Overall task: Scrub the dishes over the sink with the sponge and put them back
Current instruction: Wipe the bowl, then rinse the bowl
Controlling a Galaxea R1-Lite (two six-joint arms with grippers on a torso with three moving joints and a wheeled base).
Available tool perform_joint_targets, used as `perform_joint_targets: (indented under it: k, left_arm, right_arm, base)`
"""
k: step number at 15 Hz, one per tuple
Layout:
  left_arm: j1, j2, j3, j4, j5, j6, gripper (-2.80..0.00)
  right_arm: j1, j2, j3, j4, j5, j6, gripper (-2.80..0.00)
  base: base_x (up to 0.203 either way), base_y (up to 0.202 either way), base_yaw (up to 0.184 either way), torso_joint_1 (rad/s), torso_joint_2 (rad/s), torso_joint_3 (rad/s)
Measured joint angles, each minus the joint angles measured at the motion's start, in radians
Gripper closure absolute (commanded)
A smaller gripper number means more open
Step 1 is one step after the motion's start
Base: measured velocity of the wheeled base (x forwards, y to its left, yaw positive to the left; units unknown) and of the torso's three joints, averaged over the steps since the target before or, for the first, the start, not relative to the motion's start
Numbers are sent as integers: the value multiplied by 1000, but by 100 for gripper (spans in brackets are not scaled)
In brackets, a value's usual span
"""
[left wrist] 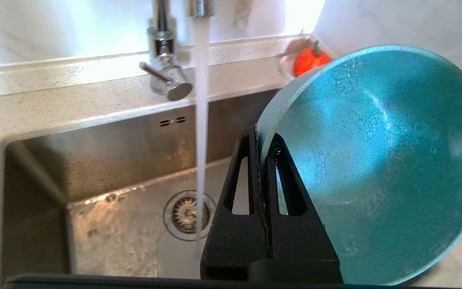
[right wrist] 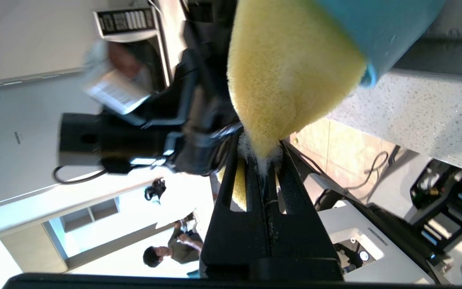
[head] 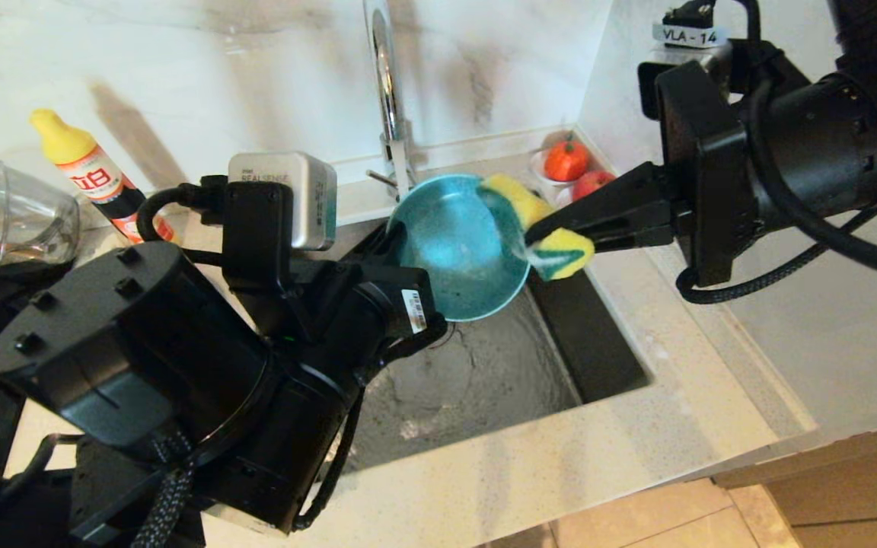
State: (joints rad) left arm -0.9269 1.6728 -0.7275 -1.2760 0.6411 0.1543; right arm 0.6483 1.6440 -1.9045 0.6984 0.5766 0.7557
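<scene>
A teal-blue bowl (head: 457, 247) (left wrist: 375, 160) hangs tilted over the steel sink (head: 476, 373) (left wrist: 106, 160), its hollow facing the right arm. My left gripper (head: 391, 237) (left wrist: 261, 138) is shut on the bowl's rim. My right gripper (head: 531, 234) (right wrist: 261, 152) reaches in from the right, shut on the yellow and green sponge (head: 549, 224) (right wrist: 287, 76), which presses against the bowl's right edge. Foam sits where its fingers pinch the sponge. The plates are out of view.
Water runs from the chrome faucet (head: 389, 99) (left wrist: 167, 64) down to the drain strainer (left wrist: 187, 214). A small dish with red fruit (head: 566, 161) (left wrist: 309, 60) sits in the back right corner. A yellow-capped bottle (head: 92, 173) and a clear jug (head: 23, 209) stand on the left.
</scene>
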Motion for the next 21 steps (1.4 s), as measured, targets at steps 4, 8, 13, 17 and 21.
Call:
perform_joint_targets:
  k: [4,8,13,17,21]
  left_arm:
    - [42,4,20,4,-3,-2,0]
    - [62,24,57,29,-5,-48,0]
    - [124,105,121,62,-6,-128,0]
    - [220,161,86,181,-25,-201,0]
    - [283,177,-32,419,-70,-382,0]
  right_arm:
    - [7,-49,11,3,1,-4,0]
    - [9,-101,13,29,0,-8,0]
    - [-82,-140,31,35,0,-22,0]
    - [-156,-154,71,34,-1,-26,0]
    - [-166,-166,115,33,-2,-54,0]
  base:
    - [0,0,0,0,0,0]
    - [0,0,0,0,0,0]
    - [0,0,0,0,0,0]
    - [0,0,0,0,0,0]
    - [0,0,0,0,0,0]
